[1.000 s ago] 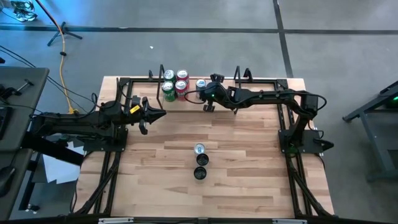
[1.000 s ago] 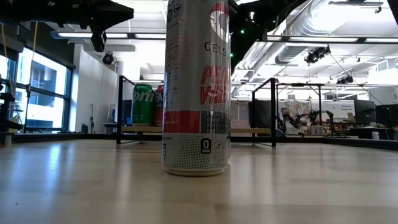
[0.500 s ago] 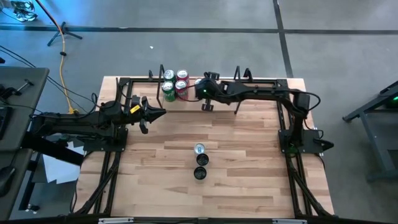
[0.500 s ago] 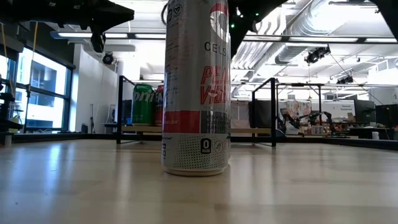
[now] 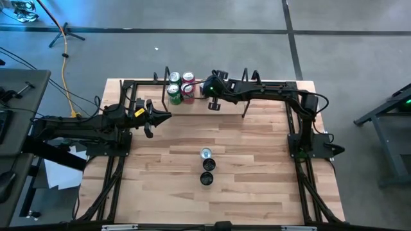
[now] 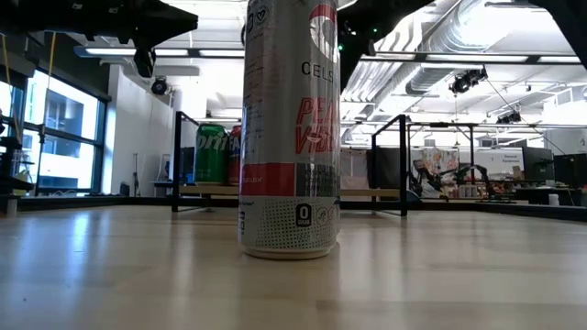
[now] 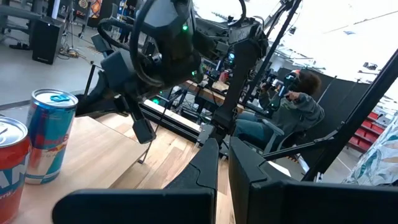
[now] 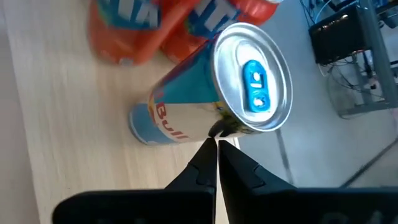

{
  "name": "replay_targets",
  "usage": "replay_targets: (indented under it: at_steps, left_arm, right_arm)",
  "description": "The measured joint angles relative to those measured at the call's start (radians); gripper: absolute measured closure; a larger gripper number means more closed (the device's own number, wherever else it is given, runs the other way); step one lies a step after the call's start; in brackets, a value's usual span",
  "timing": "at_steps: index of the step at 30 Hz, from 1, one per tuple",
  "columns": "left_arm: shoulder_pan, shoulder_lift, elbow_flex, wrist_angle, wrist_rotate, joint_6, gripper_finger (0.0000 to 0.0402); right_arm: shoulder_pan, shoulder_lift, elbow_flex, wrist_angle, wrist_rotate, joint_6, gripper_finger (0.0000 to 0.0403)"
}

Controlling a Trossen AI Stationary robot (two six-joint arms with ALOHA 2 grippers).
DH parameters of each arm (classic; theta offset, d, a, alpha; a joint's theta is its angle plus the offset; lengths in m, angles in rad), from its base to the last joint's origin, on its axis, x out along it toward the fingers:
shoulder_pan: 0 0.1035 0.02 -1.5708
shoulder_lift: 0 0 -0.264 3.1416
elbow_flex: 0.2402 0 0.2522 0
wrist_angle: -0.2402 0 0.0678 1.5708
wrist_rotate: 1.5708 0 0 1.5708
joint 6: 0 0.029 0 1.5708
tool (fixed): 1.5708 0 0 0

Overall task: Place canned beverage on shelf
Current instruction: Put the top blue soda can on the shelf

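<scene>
A blue canned beverage [image 8: 205,99] stands upright on the shelf [image 6: 367,192], a pale board at the table's far edge, next to red cans [image 5: 187,90] and green cans [image 5: 173,96]. My right gripper [image 8: 216,138] is shut and slants down from the table's right. Its tips are at the blue can's upper side. In the high view my right gripper [image 5: 208,90] covers most of that can. My left gripper [image 5: 164,117] is shut, level and waiting at the table's left. The left wrist view shows the blue can [image 7: 50,137] with the right arm beside it. My right gripper has its shut fingertips [image 8: 211,146] at the blue can's side wall just below the top rim [image 8: 217,127]. They slant down from the table's right. Whether they touch the can, I cannot tell. The can stands upright on the shelf board.
Three more cans stand in a row at the table's middle [image 5: 206,165]. The nearest is a tall silver one [image 6: 289,128] that fills the low view. Black wire uprights [image 6: 404,160] stand on the shelf. A person sits beyond the table [image 7: 292,106].
My right gripper has moved toward the table's left along the far edge, over the shelf and up to the blue can. It has also tipped further down. The blue can showed beside the gripper before and is now mostly hidden under it.
</scene>
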Motion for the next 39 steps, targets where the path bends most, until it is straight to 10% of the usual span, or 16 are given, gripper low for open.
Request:
replay_targets:
  at_steps: [39]
  left_arm:
    - [0.0,0.0,0.0,0.0,0.001,0.0,0.0401]
  right_arm:
    - [-0.033,-0.001,-0.001,0.112,-0.277,0.23,0.0403]
